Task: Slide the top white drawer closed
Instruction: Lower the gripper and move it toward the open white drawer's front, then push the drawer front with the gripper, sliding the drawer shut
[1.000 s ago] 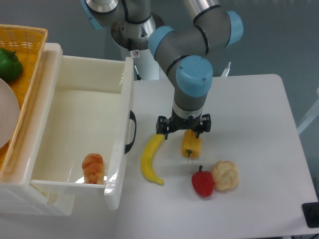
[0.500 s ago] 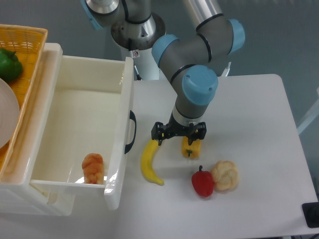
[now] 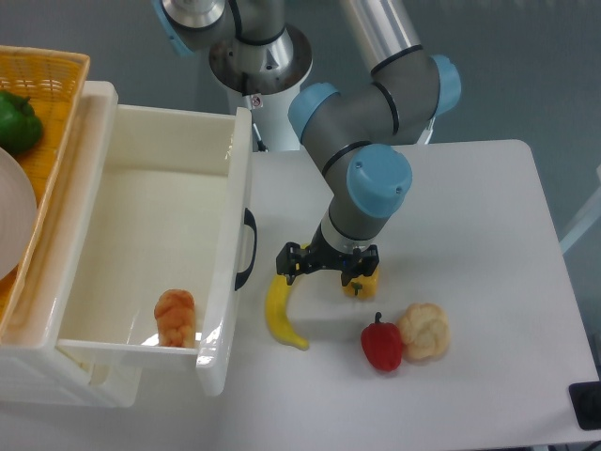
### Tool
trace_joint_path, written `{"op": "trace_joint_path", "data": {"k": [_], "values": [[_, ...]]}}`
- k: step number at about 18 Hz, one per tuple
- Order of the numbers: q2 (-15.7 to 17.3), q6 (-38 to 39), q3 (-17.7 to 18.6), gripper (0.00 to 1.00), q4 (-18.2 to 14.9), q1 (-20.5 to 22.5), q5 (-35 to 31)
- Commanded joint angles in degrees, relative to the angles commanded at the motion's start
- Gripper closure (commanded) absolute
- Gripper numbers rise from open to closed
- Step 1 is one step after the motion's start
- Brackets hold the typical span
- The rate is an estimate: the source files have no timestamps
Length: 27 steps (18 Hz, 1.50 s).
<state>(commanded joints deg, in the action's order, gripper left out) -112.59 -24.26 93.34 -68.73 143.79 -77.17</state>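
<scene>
Top white drawer (image 3: pixel 141 249) is pulled fully out of the cabinet, at the left side of the table (image 3: pixel 488 235), front panel facing right. Left of the drawer: an orange wicker basket (image 3: pixel 52 103) holding a green pepper (image 3: pixel 17 122). Inside the drawer, near its front panel: a small orange-brown item (image 3: pixel 176 317), type unclear. On the drawer front: the black arched handle (image 3: pixel 246 248), long axis running along the panel, near-to-far in view. Right of the handle and just apart from it: a banana (image 3: pixel 280 308) lying on the table. Gripper (image 3: pixel 327 266) hangs over the banana's upper end, right of the drawer front, not touching the drawer. Fingers look spread with nothing clamped between them, though the angle makes the gap hard to judge. A yellow pepper (image 3: pixel 364 282) sits beneath the gripper's right finger. Further right of the drawer: a red pepper (image 3: pixel 382 345) touching a pale cauliflower-like item (image 3: pixel 424 331).

Key relation: drawer front lies directly left of the gripper, so closing it likely means pushing leftward against that panel, square to its long axis.
</scene>
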Motion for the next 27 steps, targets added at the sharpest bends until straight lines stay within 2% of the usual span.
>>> {"op": "trace_joint_path", "data": {"k": [5,16,27], "values": [[-0.1,0.0,0.0,0.0,0.0,-2.2,0.0],[0.4,0.1,0.2,0.0,-0.1,-4.1,0.0],[1.7,0.1,0.2,0.0,-0.4,-4.4,1.2]]}}
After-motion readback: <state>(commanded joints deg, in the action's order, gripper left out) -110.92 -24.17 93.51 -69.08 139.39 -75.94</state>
